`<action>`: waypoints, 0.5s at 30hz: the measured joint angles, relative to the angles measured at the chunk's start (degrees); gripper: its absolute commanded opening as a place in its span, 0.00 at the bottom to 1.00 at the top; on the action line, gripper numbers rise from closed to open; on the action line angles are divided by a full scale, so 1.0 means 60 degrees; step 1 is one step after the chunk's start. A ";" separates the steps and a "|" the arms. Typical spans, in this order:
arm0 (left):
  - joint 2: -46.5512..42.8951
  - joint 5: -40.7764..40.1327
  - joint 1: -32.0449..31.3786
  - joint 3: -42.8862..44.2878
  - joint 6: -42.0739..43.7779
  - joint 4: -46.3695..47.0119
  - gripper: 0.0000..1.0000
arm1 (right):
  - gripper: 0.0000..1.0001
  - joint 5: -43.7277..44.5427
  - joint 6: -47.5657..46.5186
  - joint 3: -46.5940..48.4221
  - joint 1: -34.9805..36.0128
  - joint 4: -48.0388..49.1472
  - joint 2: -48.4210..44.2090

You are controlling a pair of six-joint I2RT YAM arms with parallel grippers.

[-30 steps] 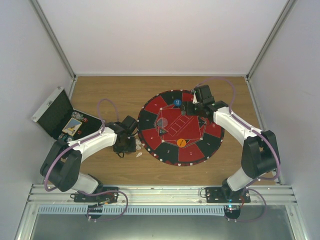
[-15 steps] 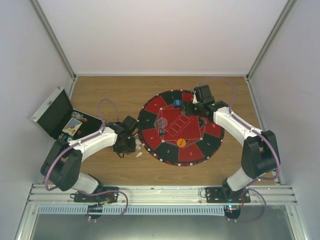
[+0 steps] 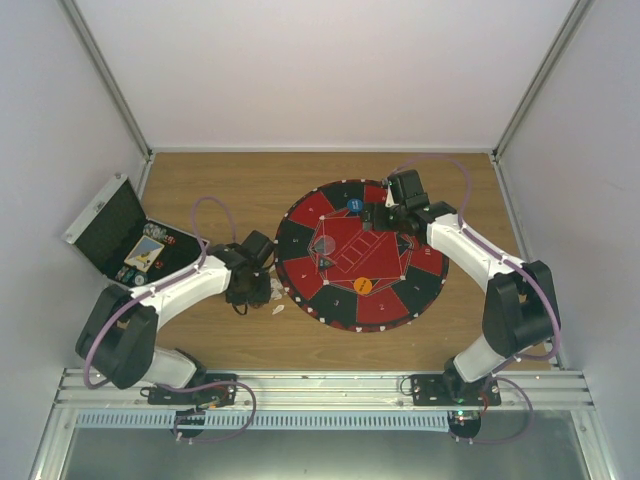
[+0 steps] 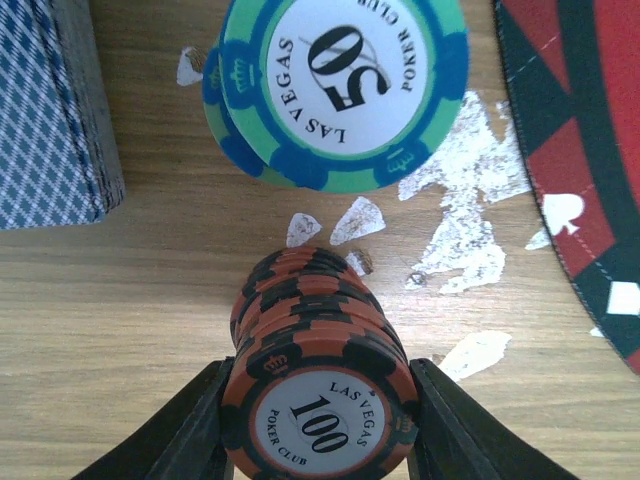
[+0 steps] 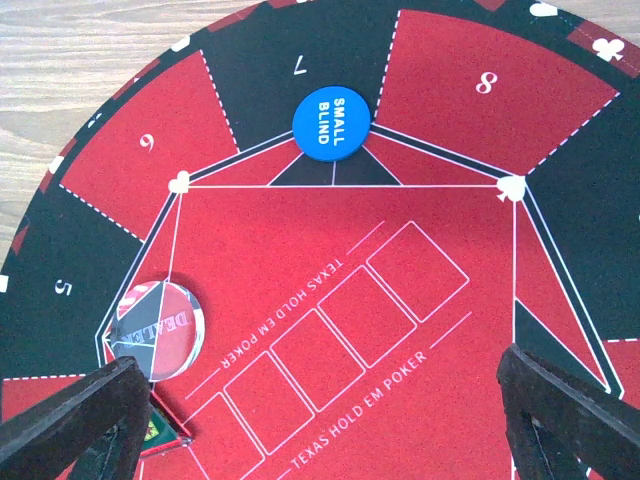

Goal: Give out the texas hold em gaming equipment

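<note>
Since a second ago the left arm's shoulder and elbow have dropped slightly toward the near-left, and the left tool (image 3: 250, 288) has closed in; the right arm hasn't moved. The left arm reaches forward, low and bent, with its wrist over the bare counter (image 3: 220, 190) just left of the mat (image 3: 360, 255). The left tool (image 4: 320, 425) is now pinching the dark red chip stack (image 4: 318, 380), one black finger on each side of the top chip, marked "100". The stack is slightly staggered and stands on the wood. Just beyond it, apart, is the teal chip stack (image 4: 335, 90), marked "50", with blue edge blocks. The card deck (image 4: 50, 110), its backs in a blue diamond pattern, lies at far left in the wrist view. White scuffs (image 4: 460, 190) mark the wood grain between the chips and the mat edge. The right arm is elbow-up and reaches in over the far-right of the mat. The right tool (image 5: 320, 430) is spread wide with nothing between the fingers. The mat is round and flat, with red and black numbered wedges. On it sit the blue disc (image 5: 331, 125), marked "SMALL BLIND", a clear dealer button (image 5: 155, 330) and an orange disc (image 3: 363, 285) on the near side. An open black case (image 3: 120, 235) lies at far left with more chips inside.
</note>
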 measured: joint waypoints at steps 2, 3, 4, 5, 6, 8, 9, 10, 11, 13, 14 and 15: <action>-0.0248 -0.0004 0.0000 0.0000 -0.0029 -0.0033 0.37 | 0.95 0.0000 -0.0004 0.0000 0.0000 0.0000 0.0000; -0.0317 0.0000 0.0000 0.0000 -0.0033 -0.0051 0.37 | 0.95 -0.0004 0.0000 0.0000 0.0000 0.0000 0.0000; -0.0408 0.0000 0.0000 0.0000 -0.0036 -0.0087 0.37 | 0.95 -0.0004 0.0000 0.0000 0.0000 0.0000 0.0000; -0.0481 0.0004 0.0000 0.0000 -0.0036 -0.0135 0.37 | 0.95 -0.0004 0.0000 0.0000 0.0000 0.0000 0.0004; -0.0546 0.0007 0.0000 0.0004 -0.0036 -0.0197 0.36 | 0.95 -0.0004 0.0000 0.0000 0.0000 0.0000 0.0011; -0.0652 0.0033 -0.0004 0.0058 -0.0033 -0.0357 0.35 | 0.95 -0.0004 -0.0004 0.0000 0.0000 0.0000 0.0015; -0.0670 0.0036 -0.0004 0.0131 -0.0029 -0.0459 0.34 | 0.95 0.0000 0.0000 0.0000 0.0000 0.0000 0.0015; -0.0685 0.0040 -0.0011 0.0255 -0.0022 -0.0546 0.34 | 0.95 0.0004 0.0000 0.0000 0.0000 0.0004 0.0015; -0.0685 0.0040 -0.0018 0.0423 0.0011 -0.0630 0.34 | 0.95 0.0004 0.0000 0.0000 0.0000 0.0000 0.0015; -0.0681 0.0044 -0.0062 0.0827 0.0080 -0.0754 0.34 | 0.95 0.0025 0.0000 0.0000 0.0000 0.0000 0.0015; -0.0663 0.0051 -0.0091 0.1031 0.0131 -0.0787 0.34 | 0.95 0.0029 0.0000 0.0000 0.0000 0.0000 0.0015; -0.0601 0.0051 -0.0131 0.1311 0.0215 -0.0838 0.34 | 0.95 0.0033 0.0000 0.0000 0.0000 0.0000 0.0015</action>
